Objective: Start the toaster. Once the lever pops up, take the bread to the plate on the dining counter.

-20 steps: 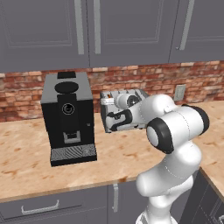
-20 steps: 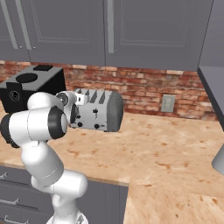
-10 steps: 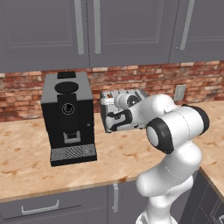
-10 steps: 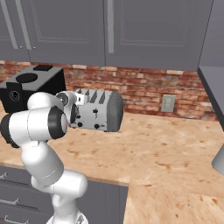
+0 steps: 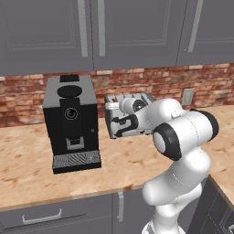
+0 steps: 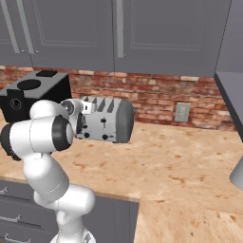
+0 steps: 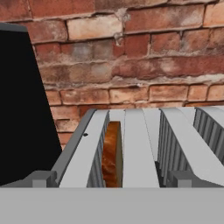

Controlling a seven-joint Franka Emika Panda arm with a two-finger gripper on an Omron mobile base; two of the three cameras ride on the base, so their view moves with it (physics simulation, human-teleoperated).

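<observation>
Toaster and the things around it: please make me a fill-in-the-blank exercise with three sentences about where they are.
1. The bread sits inside a slot of the ____.
2. The tall black coffee machine stands on the wall counter directly beside the ____.
3. The wall behind the toaster is made of red ____.

Missing words: toaster; toaster; brick

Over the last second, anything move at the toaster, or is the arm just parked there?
Nothing visibly changed. The arm stays at the front of the toaster, beside the coffee machine. The bread sits down in a slot, seen in the hand view. The gripper's fingers aren't clear in these frames.
</observation>
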